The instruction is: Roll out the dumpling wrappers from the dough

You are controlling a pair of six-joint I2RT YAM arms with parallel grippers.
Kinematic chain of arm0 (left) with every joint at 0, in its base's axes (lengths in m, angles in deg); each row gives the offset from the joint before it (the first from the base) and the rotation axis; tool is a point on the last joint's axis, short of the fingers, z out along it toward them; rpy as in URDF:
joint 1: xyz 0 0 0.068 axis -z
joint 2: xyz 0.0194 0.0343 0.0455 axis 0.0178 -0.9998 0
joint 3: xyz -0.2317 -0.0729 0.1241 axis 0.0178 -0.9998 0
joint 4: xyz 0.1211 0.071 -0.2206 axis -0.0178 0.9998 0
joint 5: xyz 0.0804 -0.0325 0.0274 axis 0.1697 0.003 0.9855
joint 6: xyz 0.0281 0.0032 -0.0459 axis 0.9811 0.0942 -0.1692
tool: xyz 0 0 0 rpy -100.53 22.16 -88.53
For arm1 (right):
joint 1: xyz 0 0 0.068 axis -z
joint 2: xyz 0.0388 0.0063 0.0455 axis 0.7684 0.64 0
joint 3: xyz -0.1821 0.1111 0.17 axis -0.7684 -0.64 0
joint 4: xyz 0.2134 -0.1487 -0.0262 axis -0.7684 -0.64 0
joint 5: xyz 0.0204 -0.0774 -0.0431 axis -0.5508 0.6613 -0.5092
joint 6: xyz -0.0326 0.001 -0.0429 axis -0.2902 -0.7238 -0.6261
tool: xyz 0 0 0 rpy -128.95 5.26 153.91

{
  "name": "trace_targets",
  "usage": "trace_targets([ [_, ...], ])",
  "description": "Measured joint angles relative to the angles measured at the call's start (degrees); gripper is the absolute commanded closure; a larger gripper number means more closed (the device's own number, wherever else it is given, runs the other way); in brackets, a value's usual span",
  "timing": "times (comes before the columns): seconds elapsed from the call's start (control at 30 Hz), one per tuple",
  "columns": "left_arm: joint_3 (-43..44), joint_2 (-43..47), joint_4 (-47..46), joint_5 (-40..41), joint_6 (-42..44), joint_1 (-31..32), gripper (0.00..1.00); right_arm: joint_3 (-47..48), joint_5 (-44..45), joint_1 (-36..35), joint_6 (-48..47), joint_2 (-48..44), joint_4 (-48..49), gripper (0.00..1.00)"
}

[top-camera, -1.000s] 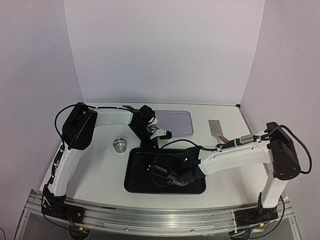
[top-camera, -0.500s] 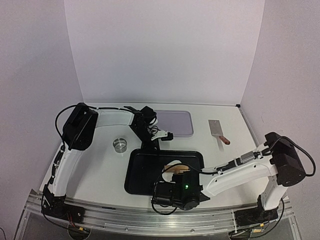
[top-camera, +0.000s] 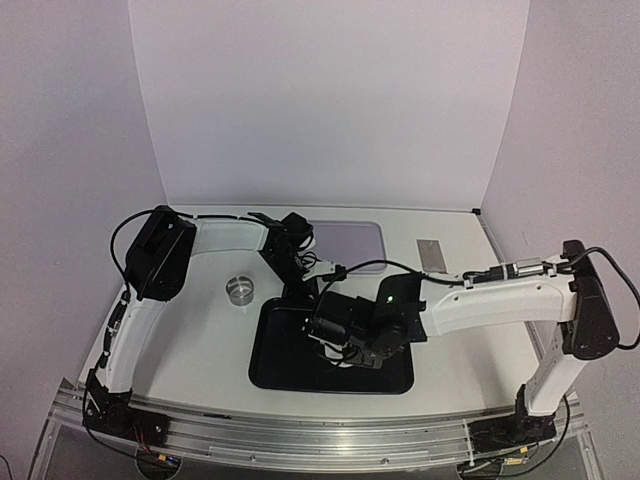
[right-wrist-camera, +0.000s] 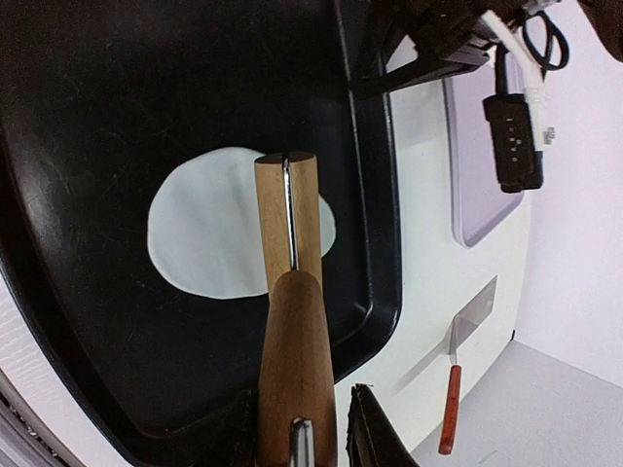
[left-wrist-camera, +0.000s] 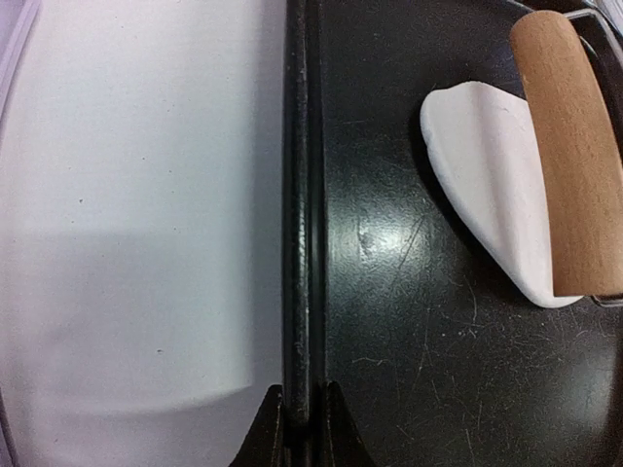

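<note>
The roller (right-wrist-camera: 290, 292) lies over the dough (right-wrist-camera: 204, 229) — its length along the tray (right-wrist-camera: 375, 195) rim.

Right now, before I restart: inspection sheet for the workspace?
Surface: white table, black tray on it.
Job's things: flat dough disc in the tray, rolling pin across it; ring cutter left of the tray.
Clutter: red-handled spatula, lilac mat, both beyond the tray.
Pincers: left pincer shut on tray rim; right pincer shut on rolling pin handle.
Cables: black cable looping off each arm.
Surroundings: white backdrop; nothing else seen.
</note>
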Motion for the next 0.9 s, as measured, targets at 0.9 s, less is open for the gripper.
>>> trace_targets([
  [0.9, -0.1, 0.0, -0.1, -0.2, -0.3, 0.0, 1.00, 0.2, -0.5, 0.1, -14.0, 5.7, 8.8, 1.00],
])
